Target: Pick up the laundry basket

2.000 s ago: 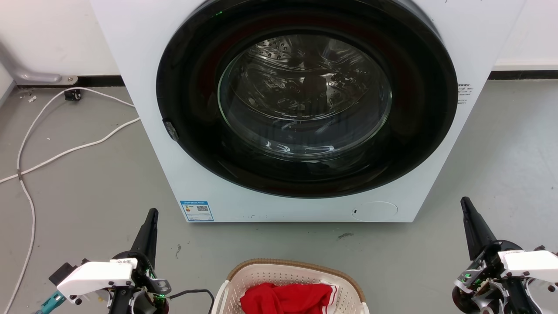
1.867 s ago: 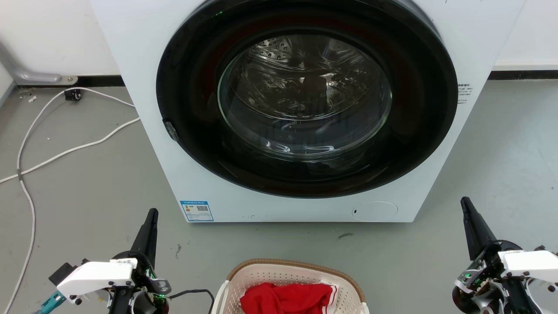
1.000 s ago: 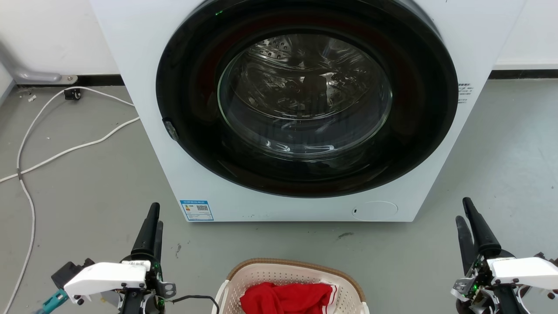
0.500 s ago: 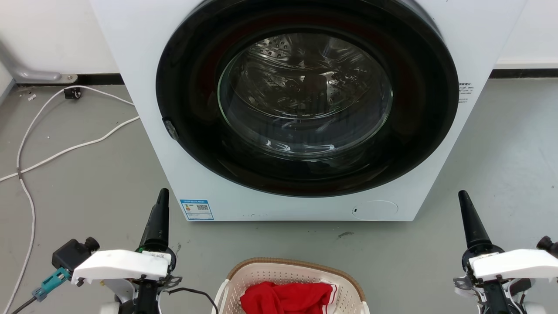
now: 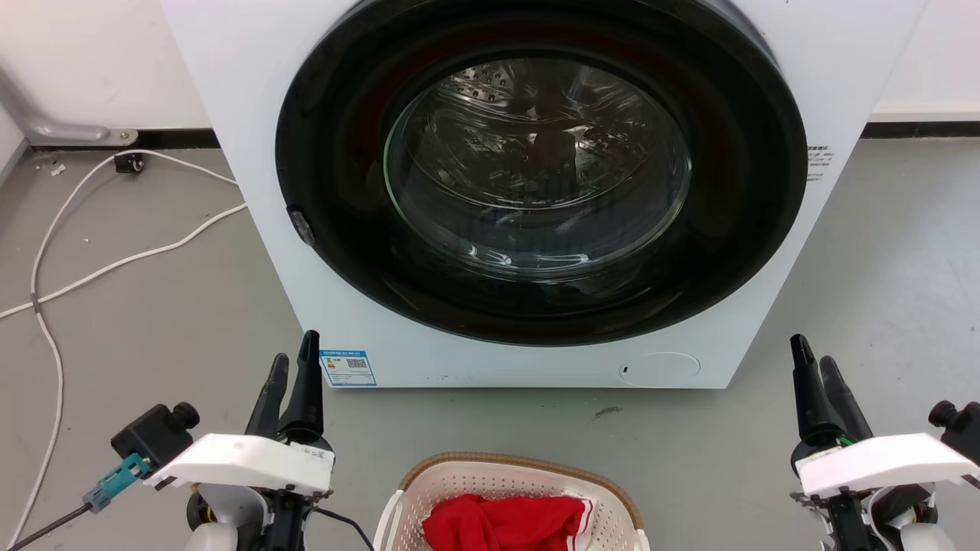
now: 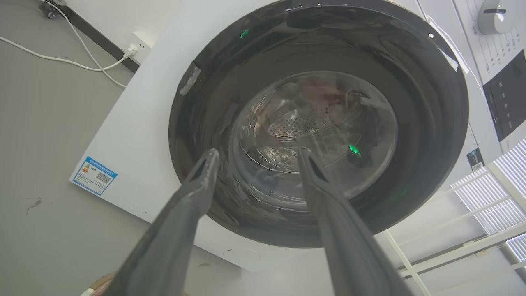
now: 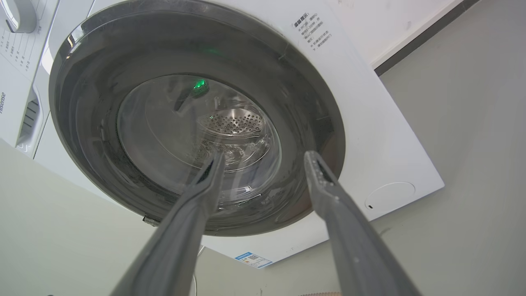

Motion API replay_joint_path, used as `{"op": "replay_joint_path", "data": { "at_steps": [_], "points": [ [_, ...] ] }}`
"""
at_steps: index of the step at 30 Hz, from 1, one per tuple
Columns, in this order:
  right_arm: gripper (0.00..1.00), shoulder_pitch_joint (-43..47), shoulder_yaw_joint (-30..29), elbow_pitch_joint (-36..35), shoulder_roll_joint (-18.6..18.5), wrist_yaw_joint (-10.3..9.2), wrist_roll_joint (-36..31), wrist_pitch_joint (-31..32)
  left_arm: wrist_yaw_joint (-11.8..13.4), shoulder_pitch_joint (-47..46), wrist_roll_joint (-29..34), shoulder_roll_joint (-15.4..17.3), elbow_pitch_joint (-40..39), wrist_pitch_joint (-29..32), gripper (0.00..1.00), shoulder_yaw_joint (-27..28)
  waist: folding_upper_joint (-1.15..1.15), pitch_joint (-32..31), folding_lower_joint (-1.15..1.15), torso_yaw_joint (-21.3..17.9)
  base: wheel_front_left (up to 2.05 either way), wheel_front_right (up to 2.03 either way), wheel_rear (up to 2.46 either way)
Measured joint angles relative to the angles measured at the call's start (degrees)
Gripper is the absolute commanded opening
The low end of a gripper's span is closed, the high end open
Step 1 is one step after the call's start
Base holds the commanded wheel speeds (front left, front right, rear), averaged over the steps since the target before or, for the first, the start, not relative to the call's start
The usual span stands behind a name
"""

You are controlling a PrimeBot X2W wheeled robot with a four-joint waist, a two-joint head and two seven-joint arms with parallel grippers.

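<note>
A white front-loading washing machine (image 5: 245, 115) with a dark round glass door (image 5: 540, 172) stood on a grey floor. In the head view, the laundry basket (image 5: 505, 462) sat on the floor just in front of the machine, below its door, holding a red garment (image 5: 505, 524). The left gripper (image 5: 294, 349) and the right gripper (image 5: 813, 352) hung in front of the machine's 2 lower corners, either side of the basket and apart from it. The wrist views showed each gripper's 2 fingers spread with nothing between them, pointing at the door. The left wrist view added a control dial (image 6: 492, 16) above the door. The right wrist view caught sideways lettering that appeared to read "Hisense" (image 7: 3, 102). A blue QR-code sticker (image 5: 347, 368) marked the machine's lower front; its small print was unreadable.
</note>
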Motion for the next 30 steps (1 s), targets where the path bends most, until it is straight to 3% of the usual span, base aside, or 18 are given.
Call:
{"op": "replay_joint_path", "data": {
  "at_steps": [30],
  "points": [
    [1.00,-1.02,1.60,2.70,0.01,0.01,-24.96,-5.00,1.83,-0.85,22.38,0.02,1.16,-5.05,1.00,-3.02,0.00,-0.03,0.00,0.08,0.00,0.00,0.00]
  ]
}}
